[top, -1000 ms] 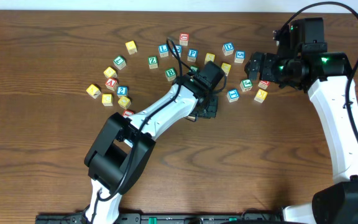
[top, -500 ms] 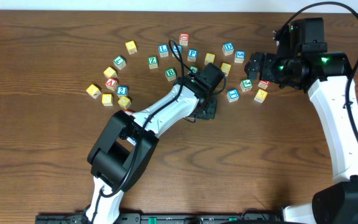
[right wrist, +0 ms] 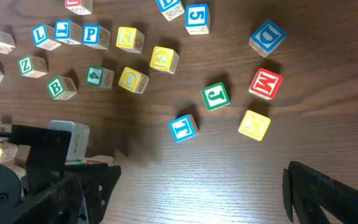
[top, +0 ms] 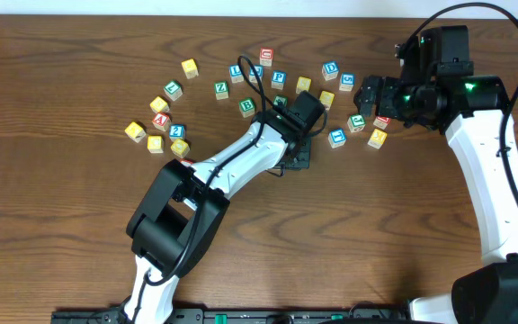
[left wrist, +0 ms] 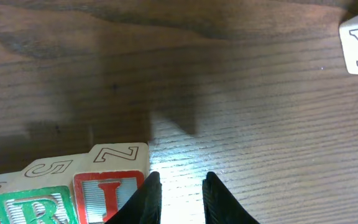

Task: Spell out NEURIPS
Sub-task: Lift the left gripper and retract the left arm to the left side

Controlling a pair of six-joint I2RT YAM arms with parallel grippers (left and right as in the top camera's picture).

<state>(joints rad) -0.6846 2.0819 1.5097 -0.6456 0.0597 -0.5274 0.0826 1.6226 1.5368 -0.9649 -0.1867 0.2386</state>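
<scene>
In the left wrist view a red I cube (left wrist: 110, 193) stands next to a green R cube (left wrist: 36, 208) in a row at the bottom left. My left gripper (left wrist: 180, 180) is part open with only bare wood in its narrow gap, and its left fingertip (left wrist: 148, 196) rests against the I cube's right side. From overhead this gripper (top: 299, 160) and its arm hide the row. The blue P cube (top: 279, 79) and a yellow-faced cube (top: 303, 84) lie loose at the back. My right gripper (right wrist: 201, 186) hangs open and empty over bare table.
Loose cubes arc across the back: Z (top: 221, 89), B (top: 246, 105), L (top: 236, 71), D (top: 330, 68). A green J (top: 357, 121), red M (top: 381, 121), blue T (top: 336, 138) and a yellow cube (top: 378, 138) sit under the right gripper. Another cluster (top: 160, 121) lies left.
The left arm has shifted slightly, its gripper staying part open beside the row. The right arm and the loose cubes have not moved.
</scene>
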